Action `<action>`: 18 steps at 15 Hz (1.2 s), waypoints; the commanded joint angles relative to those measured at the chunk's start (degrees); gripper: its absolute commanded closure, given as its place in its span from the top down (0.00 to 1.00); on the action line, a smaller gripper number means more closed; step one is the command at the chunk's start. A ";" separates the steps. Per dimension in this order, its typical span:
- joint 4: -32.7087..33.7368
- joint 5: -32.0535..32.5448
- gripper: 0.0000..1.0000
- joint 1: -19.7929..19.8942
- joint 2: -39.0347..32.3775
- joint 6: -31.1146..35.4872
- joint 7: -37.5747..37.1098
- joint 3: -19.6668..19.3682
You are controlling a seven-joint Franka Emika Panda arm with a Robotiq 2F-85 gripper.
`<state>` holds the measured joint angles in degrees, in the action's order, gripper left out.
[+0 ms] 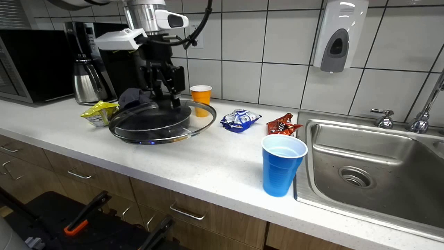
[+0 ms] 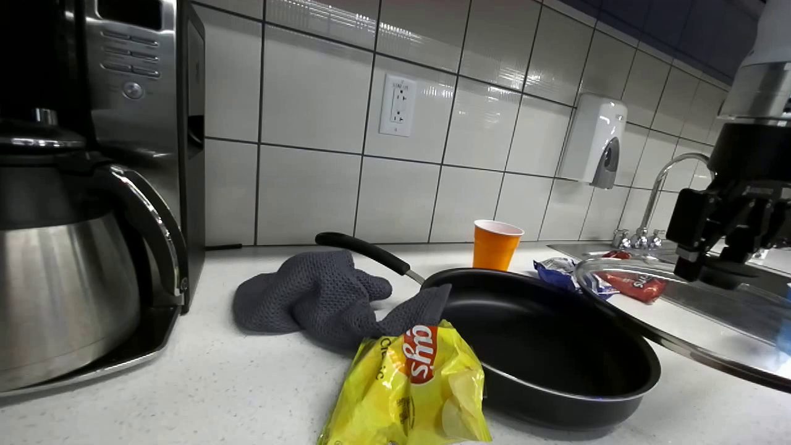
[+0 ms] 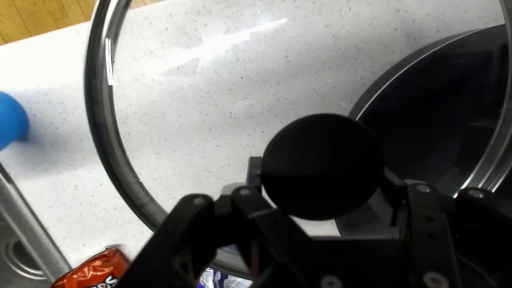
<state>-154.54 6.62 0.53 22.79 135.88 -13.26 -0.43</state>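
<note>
1. At the far left in an exterior view, a black box-shaped appliance (image 1: 38, 62) stands on the white speckled counter (image 1: 222, 159).
2. Next comes a tall black-and-steel coffee maker (image 2: 142, 111), with a brushed-steel carafe (image 2: 68, 296) set in it.
3. Past it is a crumpled yellow plastic crisp packet (image 2: 414, 383) with a red label; a dark grey textured cloth (image 2: 321, 303) lies bunched just behind.
4. Beside the cloth sits a round black frying pan (image 2: 531, 340), its long black handle (image 2: 364, 250) angled back toward the white tiled wall (image 1: 288, 38).
5. The black two-fingered gripper (image 3: 324, 178) is clamped on the round black knob (image 3: 322, 150) of a metal-rimmed clear glass lid (image 3: 240, 88), one finger against each side.
6. The lid is held above the counter, off to one side of the pan, overlapping part of it in the wrist view; whether the rims touch I cannot tell.
7. An orange cup (image 1: 201, 95) with a white inside stands upright near the wall.
8. A blue-and-white plastic snack packet (image 1: 240, 120) lies next, then a shiny red snack packet (image 1: 282, 124).
9. A blue plastic cup (image 1: 281, 166) with a white inside stands upright just beside the stainless-steel sink (image 1: 367, 152).
10. A white soap dispenser (image 1: 341, 34) hangs on the wall; a chrome tap (image 1: 425, 114) rises behind the basin.
</note>
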 commanded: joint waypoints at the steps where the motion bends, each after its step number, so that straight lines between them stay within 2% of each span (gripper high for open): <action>1: -1.49 -0.45 0.38 2.81 4.00 -1.33 4.15 -1.62; 9: -2.70 0.20 0.38 7.21 3.45 -0.95 10.35 -6.33; 18: -3.38 1.13 0.38 9.40 1.94 0.09 13.96 -8.02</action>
<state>-157.61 7.13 8.79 23.17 135.90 -1.64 -8.34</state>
